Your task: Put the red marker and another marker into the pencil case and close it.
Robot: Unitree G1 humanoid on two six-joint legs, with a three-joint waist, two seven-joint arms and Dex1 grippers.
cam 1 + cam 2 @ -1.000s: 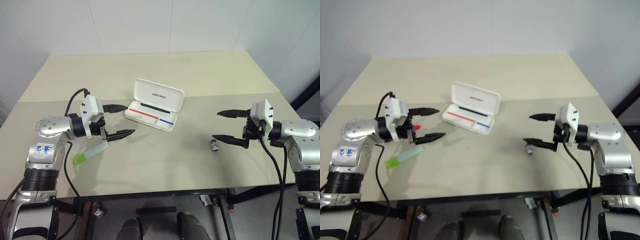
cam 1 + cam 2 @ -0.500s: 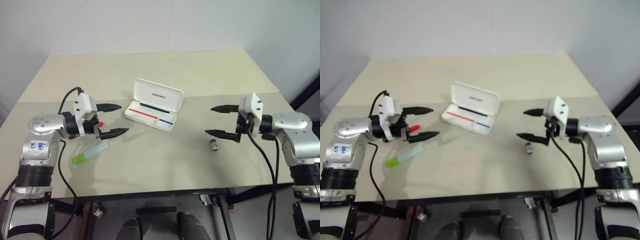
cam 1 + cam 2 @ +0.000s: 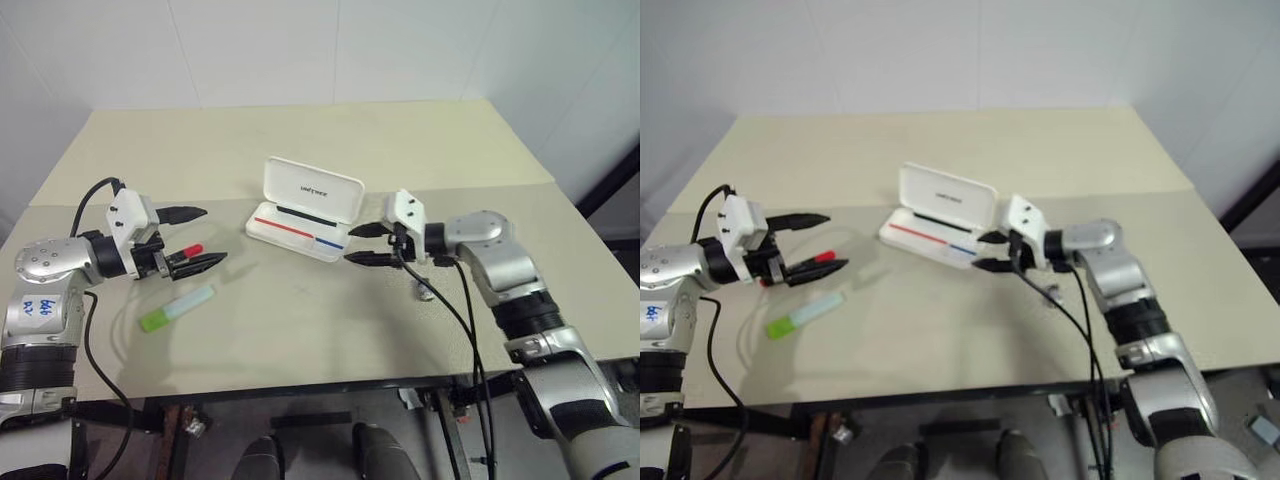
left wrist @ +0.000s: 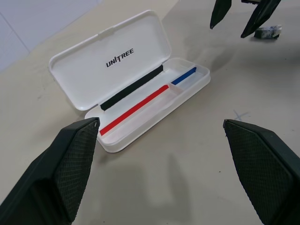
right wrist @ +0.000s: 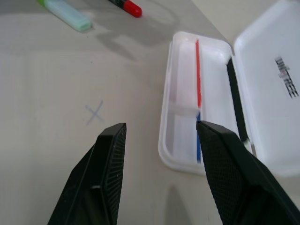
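Markers (image 3: 178,306) two, case (image 3: 300,212) one, open

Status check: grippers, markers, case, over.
Left gripper open, empty, by red marker. Right gripper empty beside open pencil case. Green marker on table. Nothing blocking.

I see the pencil case (image 4: 136,61) as smooth white hard plastic with a slight sheen, its lid printed in dark matt lettering. My table (image 3: 300,330) looks like a matt beige laminate, faintly scuffed. The green marker (image 3: 178,307) has a translucent, frosted plastic barrel; the red marker (image 5: 126,6) ends in a glossy red cap. The left gripper (image 4: 161,136) has black fingers (image 4: 77,159) with a fine knurled, matt texture, and the right gripper (image 5: 159,159) has pads (image 5: 110,164) ribbed and dull the same way. The small grey lump (image 4: 266,32) looks rough.
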